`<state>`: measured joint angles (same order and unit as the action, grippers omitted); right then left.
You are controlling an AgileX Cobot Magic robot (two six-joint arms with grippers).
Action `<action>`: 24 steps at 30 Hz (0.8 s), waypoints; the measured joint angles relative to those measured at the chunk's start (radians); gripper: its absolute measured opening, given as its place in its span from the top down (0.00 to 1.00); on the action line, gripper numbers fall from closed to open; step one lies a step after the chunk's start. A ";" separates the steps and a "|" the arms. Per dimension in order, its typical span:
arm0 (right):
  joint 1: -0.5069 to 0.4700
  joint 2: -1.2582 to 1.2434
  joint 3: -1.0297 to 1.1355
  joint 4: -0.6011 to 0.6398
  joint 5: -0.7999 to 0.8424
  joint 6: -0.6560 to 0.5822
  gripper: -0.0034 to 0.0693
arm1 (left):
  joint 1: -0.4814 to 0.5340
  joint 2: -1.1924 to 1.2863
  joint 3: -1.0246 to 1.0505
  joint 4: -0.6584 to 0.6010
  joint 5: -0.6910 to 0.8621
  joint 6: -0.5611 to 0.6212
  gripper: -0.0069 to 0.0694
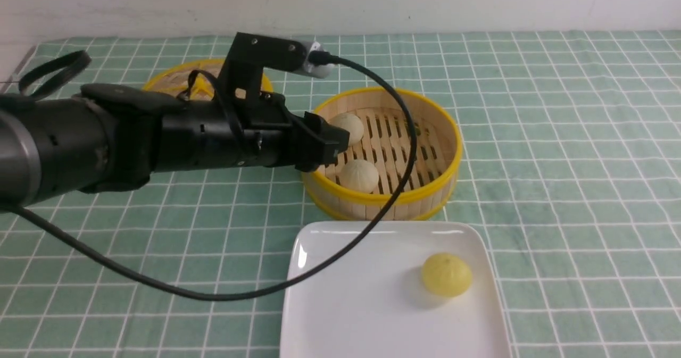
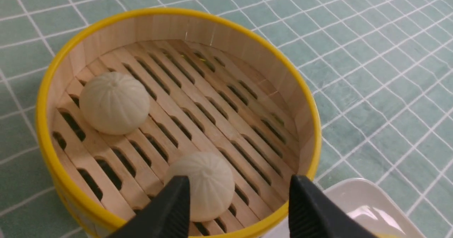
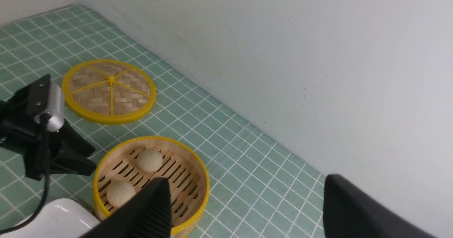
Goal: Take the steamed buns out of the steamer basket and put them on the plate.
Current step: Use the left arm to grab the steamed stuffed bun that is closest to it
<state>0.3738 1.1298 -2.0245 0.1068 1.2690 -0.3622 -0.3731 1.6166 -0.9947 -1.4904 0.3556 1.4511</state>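
Two pale steamed buns lie in the steamer basket point(image 1: 454, 153), one at the back left point(image 1: 347, 127) and one at the front left point(image 1: 359, 175). A yellow bun point(image 1: 447, 274) sits on the white plate point(image 1: 362, 299) in front of the basket. My left gripper point(image 1: 334, 144) hovers at the basket's left rim, open and empty. In the left wrist view the left gripper point(image 2: 240, 178) spans the near bun point(image 2: 208, 185), which lies close to one finger point(image 2: 175, 206); the far bun point(image 2: 114, 102) lies apart. My right gripper point(image 3: 246, 178) is open and empty, high above the table.
The flat woven lid point(image 1: 170, 76) lies behind the left arm, at the back left. A black cable point(image 1: 396, 150) loops from the left wrist camera over the basket and the plate's left edge. Green checked cloth covers the table, and a white wall stands behind.
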 joint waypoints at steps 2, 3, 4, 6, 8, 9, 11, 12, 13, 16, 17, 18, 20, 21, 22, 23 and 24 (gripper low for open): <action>0.000 -0.035 -0.001 0.005 0.000 0.000 0.18 | 0.000 0.012 0.000 -0.029 -0.005 0.007 0.39; 0.000 -0.038 -0.001 0.005 0.000 0.000 0.18 | 0.000 0.012 0.000 -0.032 -0.005 0.007 0.39; 0.000 -0.058 -0.001 0.010 0.000 0.000 0.18 | 0.000 0.024 0.000 -0.056 -0.008 0.019 0.39; 0.000 -0.080 0.001 0.018 0.000 0.000 0.18 | 0.000 0.036 0.000 -0.078 -0.008 0.040 0.39; 0.000 -0.125 0.024 0.043 0.000 0.001 0.18 | 0.000 0.055 0.000 -0.110 -0.006 0.089 0.39; 0.000 -0.143 0.044 0.053 0.000 0.001 0.18 | 0.000 0.064 0.000 -0.126 0.000 0.109 0.39; 0.000 -0.170 0.074 0.070 0.000 0.001 0.18 | 0.000 0.073 0.000 -0.146 0.006 0.127 0.39; 0.000 -0.223 0.127 0.086 0.000 0.001 0.18 | 0.000 0.083 0.000 -0.164 0.018 0.149 0.39; 0.000 -0.239 0.153 0.088 0.000 0.001 0.18 | 0.000 0.085 0.000 -0.166 0.023 0.157 0.39; 0.000 -0.317 0.258 0.090 0.000 0.001 0.18 | 0.000 0.092 -0.001 -0.171 0.036 0.173 0.39; 0.000 -0.339 0.292 0.090 0.000 0.001 0.18 | -0.001 0.095 -0.004 -0.171 0.037 0.174 0.39; 0.000 -0.376 0.344 0.087 0.000 0.001 0.18 | -0.001 0.098 -0.006 -0.171 0.037 0.177 0.39; 0.000 -0.416 0.416 0.086 0.000 0.001 0.18 | -0.001 0.110 -0.019 -0.171 0.038 0.177 0.39; 0.000 -0.443 0.480 0.086 -0.003 0.001 0.18 | -0.001 0.117 -0.031 -0.171 0.038 0.177 0.39; 0.000 -0.459 0.513 0.086 -0.008 0.001 0.18 | -0.001 0.123 -0.041 -0.171 0.038 0.173 0.39; 0.000 -0.477 0.553 0.083 -0.019 0.000 0.18 | -0.001 0.128 -0.050 -0.170 0.038 0.164 0.39; 0.000 -0.483 0.560 0.081 -0.022 0.000 0.18 | -0.001 0.130 -0.056 -0.167 0.038 0.159 0.39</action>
<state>0.3738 0.6468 -1.4641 0.1881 1.2466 -0.3621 -0.3738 1.7461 -1.0505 -1.6579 0.3934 1.6098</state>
